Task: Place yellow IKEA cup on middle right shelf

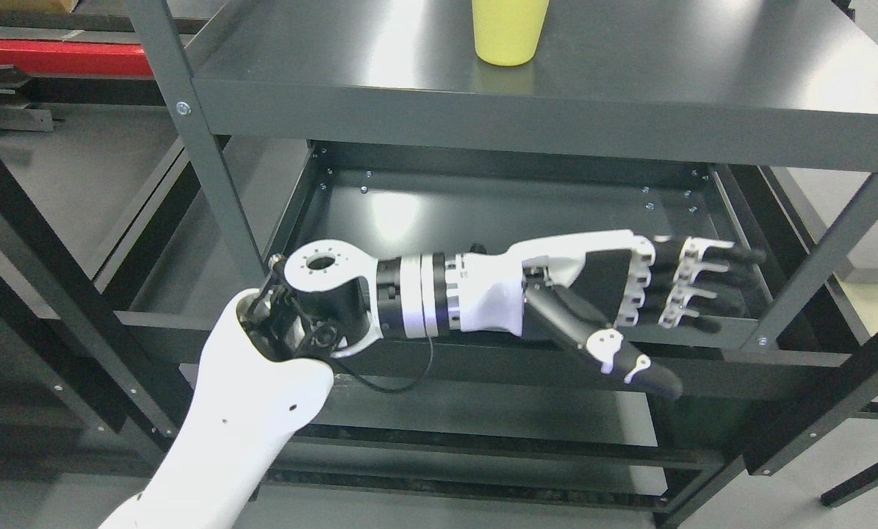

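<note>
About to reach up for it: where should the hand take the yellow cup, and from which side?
Grip the yellow cup around its side wall, coming from the front, the shelf's open side. It stands upright and tapers toward its base. The left hand, fingers open, is below that shelf.

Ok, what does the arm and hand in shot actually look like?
The left arm has a smooth white forearm shell, then a black wrist joint with a silver perforated disc and banded black-and-white rings. A thin black cable loops beneath. The left hand has a white back, black palm and black fingers with white knuckle segments.
</note>
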